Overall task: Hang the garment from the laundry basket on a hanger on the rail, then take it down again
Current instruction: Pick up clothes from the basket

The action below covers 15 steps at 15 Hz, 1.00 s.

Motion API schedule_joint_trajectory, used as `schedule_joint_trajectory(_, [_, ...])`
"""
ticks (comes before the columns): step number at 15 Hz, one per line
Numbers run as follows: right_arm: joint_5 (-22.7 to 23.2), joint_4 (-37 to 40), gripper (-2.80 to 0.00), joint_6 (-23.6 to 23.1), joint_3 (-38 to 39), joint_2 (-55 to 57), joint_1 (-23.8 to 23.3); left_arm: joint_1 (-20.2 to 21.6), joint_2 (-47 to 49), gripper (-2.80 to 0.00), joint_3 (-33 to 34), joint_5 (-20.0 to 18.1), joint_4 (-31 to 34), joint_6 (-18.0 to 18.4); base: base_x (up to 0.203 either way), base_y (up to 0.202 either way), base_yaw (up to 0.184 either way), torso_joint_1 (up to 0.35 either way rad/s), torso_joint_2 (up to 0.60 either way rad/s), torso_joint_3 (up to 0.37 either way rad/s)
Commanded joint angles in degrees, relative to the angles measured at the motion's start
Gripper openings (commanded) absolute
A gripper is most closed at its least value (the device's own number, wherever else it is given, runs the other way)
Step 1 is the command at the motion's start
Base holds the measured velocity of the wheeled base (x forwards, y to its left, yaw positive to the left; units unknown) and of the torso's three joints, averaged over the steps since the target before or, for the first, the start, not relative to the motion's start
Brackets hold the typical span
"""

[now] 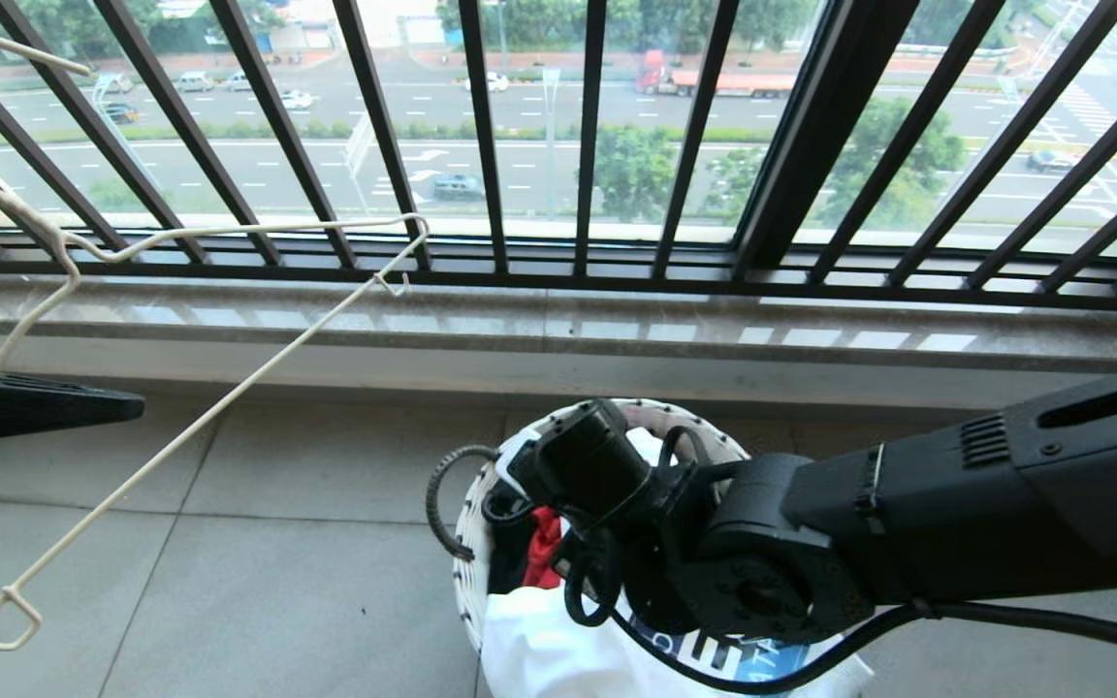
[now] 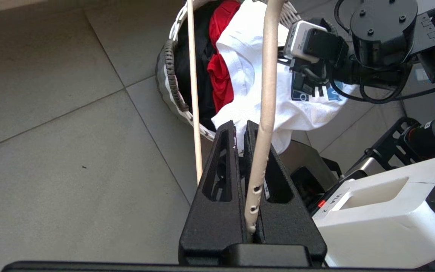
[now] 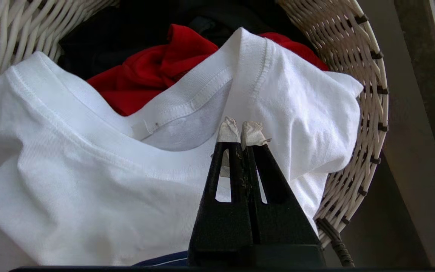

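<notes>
Lying crumpled over the top of the laundry basket (image 1: 466, 572), collar toward the left side, hem and blue chest print spilling over the near rim toward the robot: the white garment (image 3: 89, 189). Long axis thus more from left to right. Beneath it in the basket, a red cloth (image 3: 145, 68) and a black cloth (image 3: 100, 37). Down inside the basket, the right gripper (image 3: 240, 132), taped tips pressed together just beside the collar seam; whether any cloth is pinched between them cannot be told. Blocking most of the basket in the head view, the right arm (image 1: 908, 523) with its looping cable.

Off to the left, well apart from the basket, the left gripper (image 2: 240, 132), jaws narrow and clamped on the thin cream hanger (image 1: 229, 388). Hanger tilted, its long bottom wire running from low near the robot up toward the black window railing (image 1: 588, 145). Grey floor tiles (image 1: 277, 582) all around; stone sill (image 1: 617, 330) below the railing.
</notes>
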Motion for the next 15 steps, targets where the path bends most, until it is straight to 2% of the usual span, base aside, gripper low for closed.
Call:
schedule_joint_trajectory(1, [-1.83,1.04,-2.8,-0.71,-3.17,5.51,1.25,1.51,-0.72,-2.8,0.2,-0.31,-0.53,0.15,0.0,0.0,0.0,0.0,0.0,0.0])
schedule_joint_trajectory(3, [-4.16,2.63,-2.8,-1.34,-5.22,7.46,1.89,2.36,-0.94,-2.8,0.02,-0.23,-0.63,0.15,0.0,0.0,0.0,0.0,0.0,0.0])
schedule_joint_trajectory(4, [-5.8,2.92,0.0,-2.37,-6.37,8.69,2.17,2.8,-1.2,-2.8,-0.04,-0.31,-0.63,0.15,0.0,0.0,0.0,0.0,0.0,0.0])
schedule_joint_trajectory(6, [-9.37,2.8,0.0,-3.11,-8.69,11.69,2.47,3.52,-1.66,-2.8,-0.07,-0.31,-0.72,0.15,0.0,0.0,0.0,0.0,0.0,0.0])
schedule_joint_trajectory(10, [-13.72,2.97,0.0,-5.24,-13.8,15.83,2.74,4.58,-2.27,-2.8,-0.51,-0.31,-0.72,0.15,0.0,0.0,0.0,0.0,0.0,0.0])
schedule_joint_trajectory(15, [-15.0,5.26,0.0,-6.34,-19.84,17.98,0.96,4.93,-2.98,-2.8,-0.51,-0.31,-0.72,0.15,0.0,0.0,0.0,0.0,0.0,0.0])
